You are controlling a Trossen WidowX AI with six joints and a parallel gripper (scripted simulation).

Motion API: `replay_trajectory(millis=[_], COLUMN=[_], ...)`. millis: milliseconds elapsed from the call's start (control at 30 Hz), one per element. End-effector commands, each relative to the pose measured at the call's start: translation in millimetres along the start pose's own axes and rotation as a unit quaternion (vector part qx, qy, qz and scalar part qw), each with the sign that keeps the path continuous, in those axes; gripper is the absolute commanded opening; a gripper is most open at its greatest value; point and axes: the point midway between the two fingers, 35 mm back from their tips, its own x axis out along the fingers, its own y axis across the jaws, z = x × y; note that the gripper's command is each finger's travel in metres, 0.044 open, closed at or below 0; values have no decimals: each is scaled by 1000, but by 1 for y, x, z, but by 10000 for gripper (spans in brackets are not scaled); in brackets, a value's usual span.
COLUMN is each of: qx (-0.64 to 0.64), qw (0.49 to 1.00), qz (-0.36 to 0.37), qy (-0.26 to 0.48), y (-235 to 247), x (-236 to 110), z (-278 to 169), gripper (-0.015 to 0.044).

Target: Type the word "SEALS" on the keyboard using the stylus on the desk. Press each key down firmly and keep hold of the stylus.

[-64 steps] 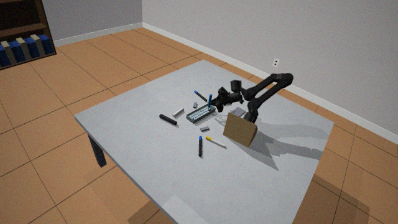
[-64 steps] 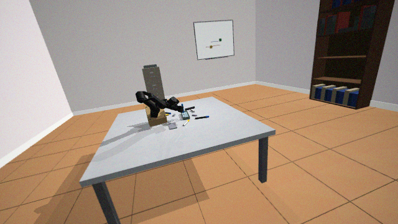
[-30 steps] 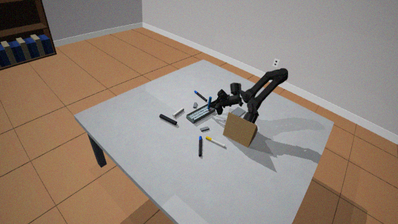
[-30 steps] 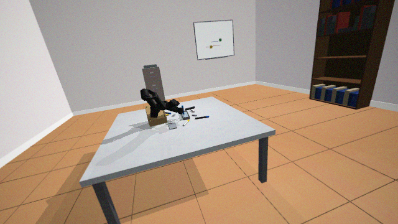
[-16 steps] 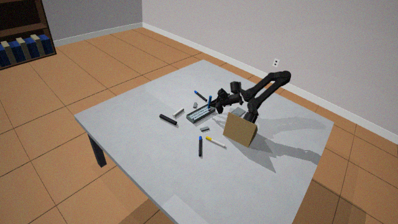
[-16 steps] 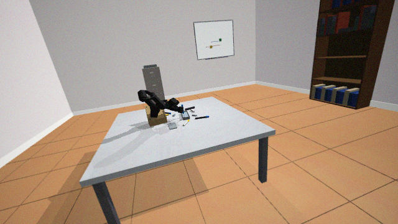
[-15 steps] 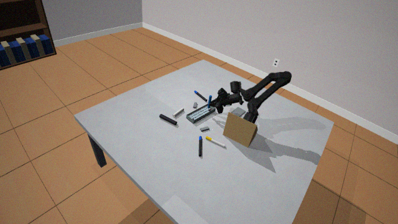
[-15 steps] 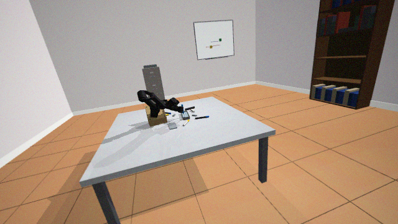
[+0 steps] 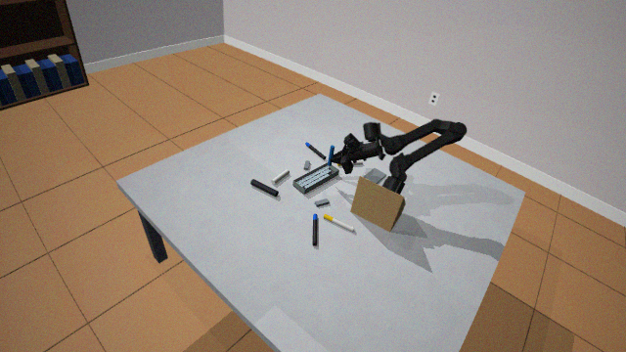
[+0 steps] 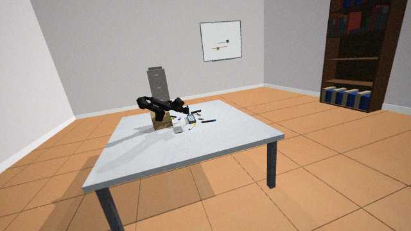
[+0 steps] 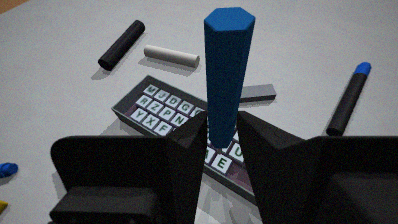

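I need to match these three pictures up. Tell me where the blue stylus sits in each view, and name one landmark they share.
Top: the blue stylus stands upright in the gripper, just above the keyboard, right of centre.
Exterior: a tiny blue speck at the arm's tip, left of centre.
Wrist: the tall blue hexagonal rod in the centre, clamped between the fingers.
Shared landmark: the keyboard.
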Motion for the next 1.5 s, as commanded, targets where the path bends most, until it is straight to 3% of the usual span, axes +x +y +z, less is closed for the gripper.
replay_trajectory(millis=[0,333,667,1467], qx=[-18,-83,-126,-127], qw=[1000,989,969,968], qz=[21,121,215,216], qy=[0,7,-4,-4], y=[0,1,0,0], x=[2,7,4,16], z=[4,15,25,3], gripper=[65,0,0,0])
